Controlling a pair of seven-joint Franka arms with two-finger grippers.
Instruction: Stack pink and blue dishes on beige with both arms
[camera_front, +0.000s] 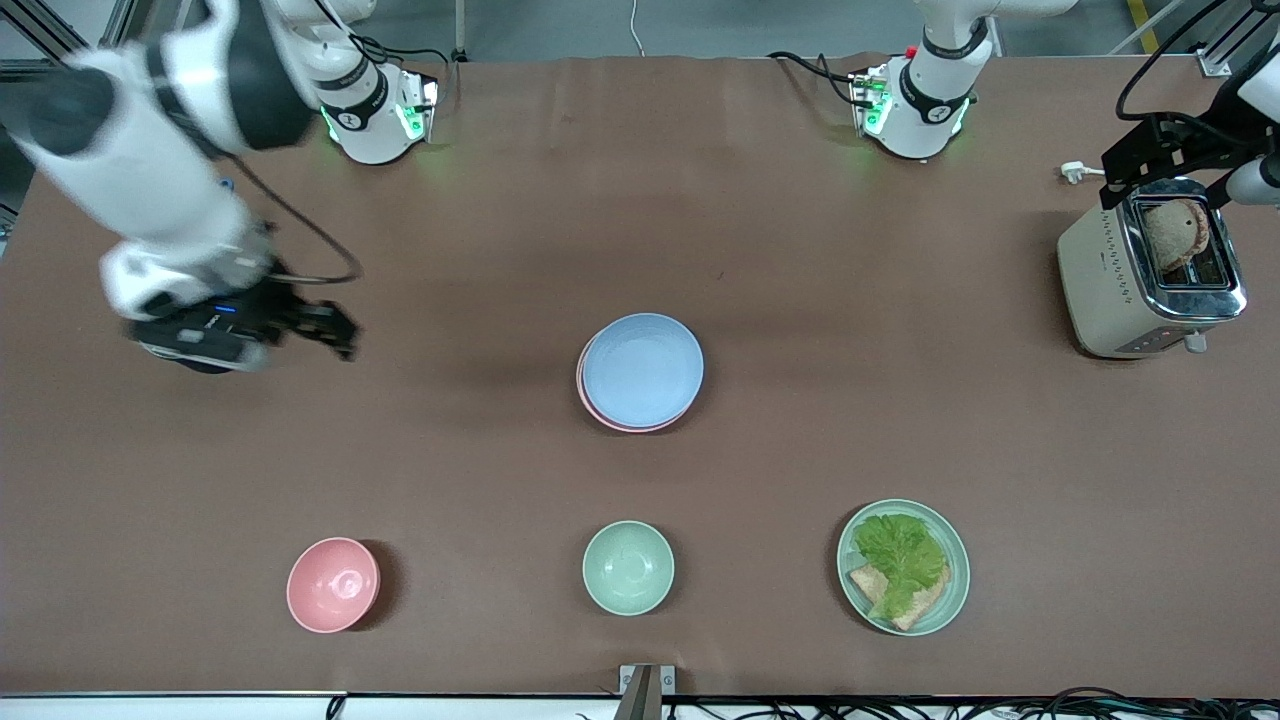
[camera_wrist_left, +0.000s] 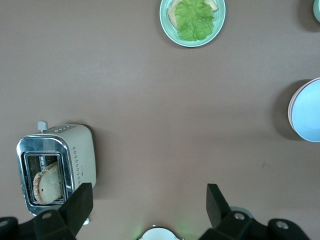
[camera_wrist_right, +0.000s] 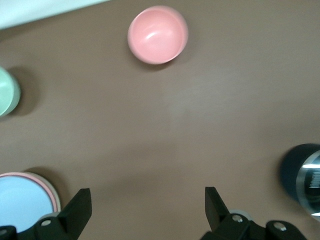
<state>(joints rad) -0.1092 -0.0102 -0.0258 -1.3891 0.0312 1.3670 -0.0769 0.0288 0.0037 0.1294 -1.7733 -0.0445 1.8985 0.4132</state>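
I saw the blue plate stacked on the pink plate mid-worktop; a beige plate's rim showed beneath. My right pincer hung spread and empty over bare worktop toward its end; my left pincer hung spread near the toaster. I judged the slightly offset stack might slide if nudged.

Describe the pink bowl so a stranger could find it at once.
Start at the row of three dishes nearest the front camera. The pink bowl sits at the right arm's end of that row, beside the mint-green bowl. It is the only deep pink dish standing alone.
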